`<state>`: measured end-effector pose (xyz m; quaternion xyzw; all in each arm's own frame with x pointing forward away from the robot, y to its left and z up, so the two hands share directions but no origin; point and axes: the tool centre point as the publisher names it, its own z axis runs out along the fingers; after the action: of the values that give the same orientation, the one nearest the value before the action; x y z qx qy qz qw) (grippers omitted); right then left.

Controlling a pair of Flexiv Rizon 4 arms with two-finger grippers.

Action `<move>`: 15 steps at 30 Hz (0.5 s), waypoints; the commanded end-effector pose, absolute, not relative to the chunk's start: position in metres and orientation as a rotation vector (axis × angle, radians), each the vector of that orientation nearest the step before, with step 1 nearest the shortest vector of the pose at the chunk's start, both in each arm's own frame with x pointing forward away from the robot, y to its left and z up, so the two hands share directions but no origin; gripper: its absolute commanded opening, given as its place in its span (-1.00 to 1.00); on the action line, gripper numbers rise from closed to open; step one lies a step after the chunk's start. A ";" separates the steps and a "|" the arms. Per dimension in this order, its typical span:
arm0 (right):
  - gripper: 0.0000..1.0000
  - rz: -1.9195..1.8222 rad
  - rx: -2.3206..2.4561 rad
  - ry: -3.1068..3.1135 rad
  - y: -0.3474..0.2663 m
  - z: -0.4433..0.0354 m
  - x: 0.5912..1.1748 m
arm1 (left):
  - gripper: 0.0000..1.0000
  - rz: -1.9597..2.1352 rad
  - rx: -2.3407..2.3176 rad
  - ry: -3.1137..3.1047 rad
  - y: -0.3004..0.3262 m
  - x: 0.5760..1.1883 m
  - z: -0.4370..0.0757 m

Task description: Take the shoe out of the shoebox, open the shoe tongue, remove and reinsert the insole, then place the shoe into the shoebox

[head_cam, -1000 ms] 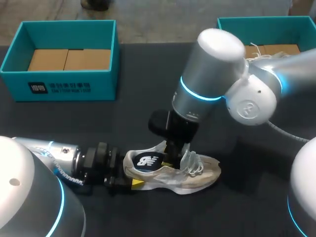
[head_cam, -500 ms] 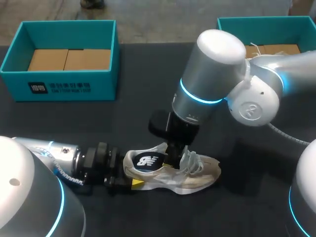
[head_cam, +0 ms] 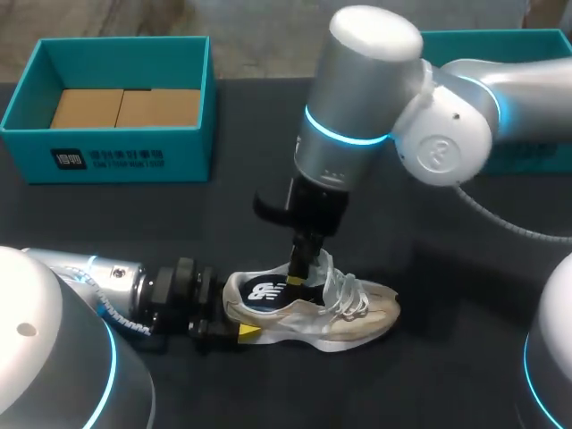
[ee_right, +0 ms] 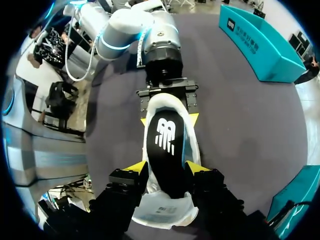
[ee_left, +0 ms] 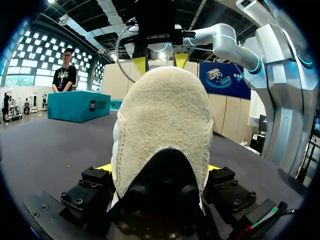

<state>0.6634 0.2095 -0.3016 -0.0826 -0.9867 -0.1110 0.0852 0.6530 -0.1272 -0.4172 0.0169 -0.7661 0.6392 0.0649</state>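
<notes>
Two tools engaged — left tool clamped the shoe at its heel; right tool part open over the insole.

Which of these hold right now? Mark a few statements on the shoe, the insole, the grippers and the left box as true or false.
The shoe rests on the table. True.
The left gripper is shut on the shoe's toe. False: it grips the heel.
The right gripper is over the shoe's opening. True.
The insole lies on the table beside the shoe. False: the black insole sits in the shoe.
The left shoebox holds another shoe. False: only brown cardboard shows in it.
</notes>
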 end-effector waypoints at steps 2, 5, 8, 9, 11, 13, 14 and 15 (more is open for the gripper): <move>-0.08 -0.340 -0.237 -2.911 0.216 -0.316 0.668 | -1.00 1.928 0.051 -2.312 -0.126 0.654 -0.420; -0.08 -0.321 -0.227 -2.895 0.220 -0.318 0.667 | -1.00 1.928 0.051 -2.312 -0.126 0.654 -0.420; -0.11 -0.271 -0.244 -2.878 0.222 -0.320 0.668 | -1.00 1.928 0.051 -2.312 -0.126 0.654 -0.420; -0.15 -0.269 -0.245 -2.876 0.222 -0.321 0.668 | -1.00 1.928 0.051 -2.312 -0.126 0.654 -0.420; -0.15 -0.261 -0.247 -2.871 0.223 -0.321 0.668 | -1.00 1.928 0.051 -2.312 -0.126 0.654 -0.420; -0.15 -0.252 -0.258 -2.866 0.223 -0.322 0.669 | -1.00 1.928 0.051 -2.312 -0.126 0.654 -0.420; -0.15 -0.252 -0.260 -2.865 0.222 -0.323 0.669 | -1.00 1.928 0.051 -2.312 -0.126 0.654 -0.420; -0.14 -0.246 -0.268 -2.863 0.222 -0.323 0.670 | -1.00 1.928 0.051 -2.312 -0.126 0.654 -0.420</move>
<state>0.6675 0.2171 -0.3207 -0.0909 -0.9837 -0.0910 0.1253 0.6530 -0.1272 -0.4172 0.0169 -0.7661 0.6392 0.0649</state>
